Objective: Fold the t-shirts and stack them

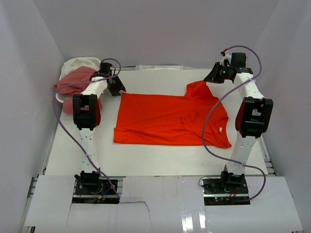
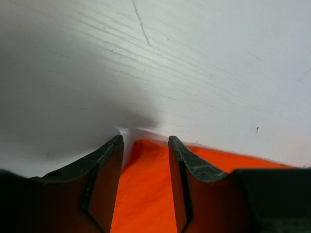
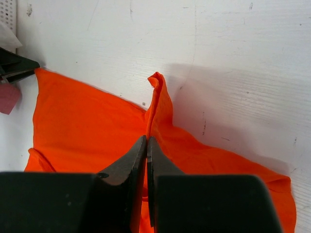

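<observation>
Early stage, 0 of 3 shirts stacked as far as I can judge. The orange-red t-shirt (image 1: 165,119) lies spread out mid-table (image 1: 155,155), with no finished fold visible. Its far right corner is pulled up into a peak.

The right gripper (image 3: 146,139) is pressed together on that raised ridge of orange fabric at the far right. The left gripper (image 2: 146,141) is at the shirt's far left corner. Its fingers are spread, with orange cloth lying between them and not clamped yet, from what I can see.

The pink t-shirt (image 1: 73,81) and cream-white t-shirt (image 1: 80,62) sit bunched at the far left corner, well apart from the orange one. Both look untouched, so 3 folds and the stack are left.

Hard to make out:
- The basket (image 3: 8,17) is mostly covered by the 2 bunched shirts.
- I can't tell how those 2 lie inside it.
- The shirt's collar and sleeves are hard to pick out in the flat orange.
</observation>
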Available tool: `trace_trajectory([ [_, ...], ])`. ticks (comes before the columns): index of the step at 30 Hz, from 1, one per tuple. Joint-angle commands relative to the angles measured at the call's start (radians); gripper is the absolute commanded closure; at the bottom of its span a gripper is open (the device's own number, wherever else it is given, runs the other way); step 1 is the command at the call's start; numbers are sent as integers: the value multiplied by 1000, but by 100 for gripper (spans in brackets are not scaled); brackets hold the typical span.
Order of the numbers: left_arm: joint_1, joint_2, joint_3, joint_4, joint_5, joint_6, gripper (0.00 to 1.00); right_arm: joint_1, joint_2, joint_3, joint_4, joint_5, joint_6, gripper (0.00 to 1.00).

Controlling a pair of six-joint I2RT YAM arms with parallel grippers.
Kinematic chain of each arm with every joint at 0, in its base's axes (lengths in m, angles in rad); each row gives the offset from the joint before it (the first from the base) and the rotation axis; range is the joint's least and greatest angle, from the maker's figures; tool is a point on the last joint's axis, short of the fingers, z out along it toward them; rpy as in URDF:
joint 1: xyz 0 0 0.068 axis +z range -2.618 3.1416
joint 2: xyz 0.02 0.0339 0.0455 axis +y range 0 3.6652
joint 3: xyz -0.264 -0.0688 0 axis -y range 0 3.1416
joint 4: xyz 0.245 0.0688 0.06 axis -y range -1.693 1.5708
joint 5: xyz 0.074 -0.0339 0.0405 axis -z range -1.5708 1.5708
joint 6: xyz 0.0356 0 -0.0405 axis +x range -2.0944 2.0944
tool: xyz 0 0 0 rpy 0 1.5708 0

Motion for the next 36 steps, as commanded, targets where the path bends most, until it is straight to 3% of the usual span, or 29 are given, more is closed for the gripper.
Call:
trace_trajectory([
  [1,-9,17,43,-25,-22,6,47,-1,-45,5,42,-20,-17,92],
  [10,-9,12,24,-28,-17,9,59,-1,-41,8,40,-10,-17,92],
  [15,-8,0,14,-27,-25,14,82,-1,-36,6,42,-5,-14,92],
  [17,-8,0,15,-27,-22,11,100,-1,-33,5,40,-1,-14,92],
  [36,-8,-66,66,-22,-2,8,100,-44,-47,95,5,-7,15,92],
])
